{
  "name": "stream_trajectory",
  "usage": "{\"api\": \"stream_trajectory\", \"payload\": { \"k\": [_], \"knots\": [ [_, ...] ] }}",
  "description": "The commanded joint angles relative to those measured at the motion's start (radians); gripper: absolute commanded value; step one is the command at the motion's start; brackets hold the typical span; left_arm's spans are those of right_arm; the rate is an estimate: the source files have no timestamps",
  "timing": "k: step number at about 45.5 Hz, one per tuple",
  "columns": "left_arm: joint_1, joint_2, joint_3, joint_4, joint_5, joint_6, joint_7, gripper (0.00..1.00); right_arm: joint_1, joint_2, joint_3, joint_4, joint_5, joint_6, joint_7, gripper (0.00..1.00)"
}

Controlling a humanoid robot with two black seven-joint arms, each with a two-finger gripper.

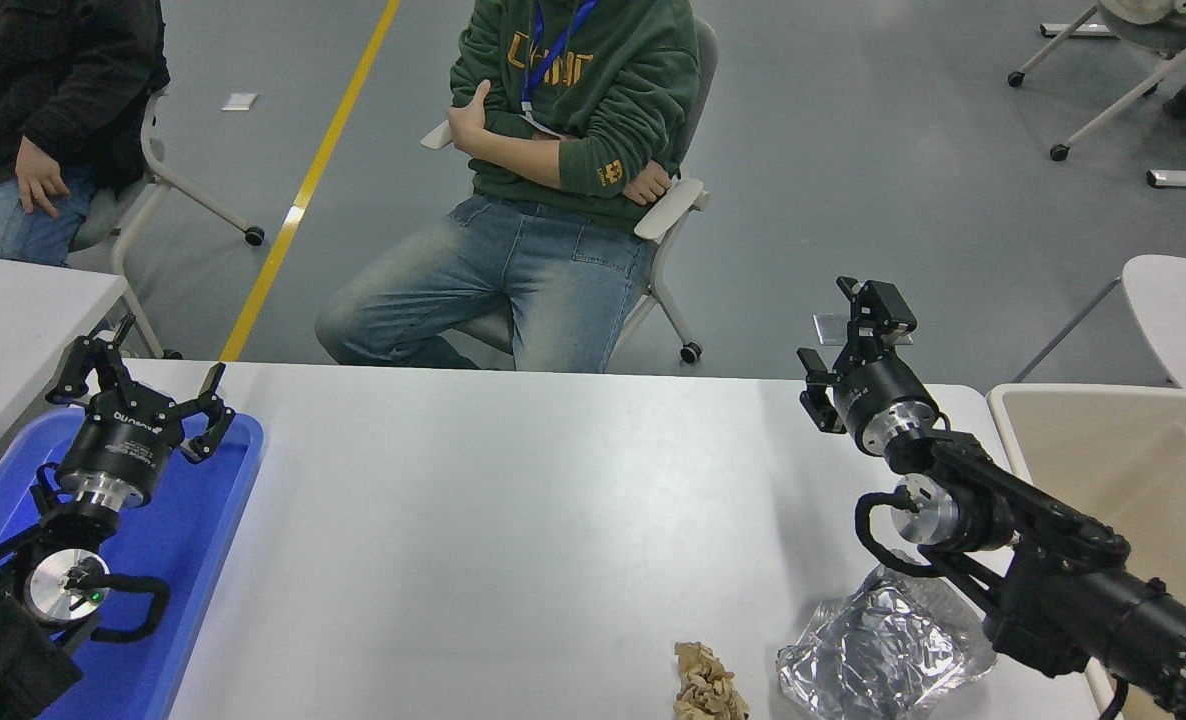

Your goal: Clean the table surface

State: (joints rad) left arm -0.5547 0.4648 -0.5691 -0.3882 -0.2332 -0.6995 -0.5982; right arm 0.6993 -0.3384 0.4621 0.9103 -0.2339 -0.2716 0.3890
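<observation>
Filling much of the view's lower half, the table surface (513, 520) lies bare across its middle. Beige bin (1133, 450) stands at its right end, blue tray (193, 540) at its left. Right gripper (850, 345) hangs over the far right edge, jaws apart, empty. Left gripper (143, 385), marked "DH-ROBOTICS" only blurrily, is spread above the tray. Crumpled foil wrapper (878, 655) and tan paper wad (708, 685) lie near the front edge.

Matte white table surface (513, 500); crinkled shiny foil wrapper (878, 655); glossy blue plastic tray (188, 560).
</observation>
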Motion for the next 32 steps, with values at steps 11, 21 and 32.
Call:
{"api": "stream_trajectory", "payload": {
  "k": [11,21,32],
  "knots": [
    [-0.001,0.000,0.000,0.000,0.000,0.000,0.000,1.00,0.035,-0.356,-0.310,0.222,-0.241,0.006,-0.001,0.98],
    [-0.001,0.000,0.000,0.000,0.000,0.000,0.000,1.00,0.039,-0.547,-0.405,0.400,-0.358,0.008,-0.002,0.98],
    [-0.001,0.000,0.000,0.000,0.000,0.000,0.000,1.00,0.039,-0.721,-0.536,0.522,-0.492,0.034,-0.010,0.98]
  ]
}}
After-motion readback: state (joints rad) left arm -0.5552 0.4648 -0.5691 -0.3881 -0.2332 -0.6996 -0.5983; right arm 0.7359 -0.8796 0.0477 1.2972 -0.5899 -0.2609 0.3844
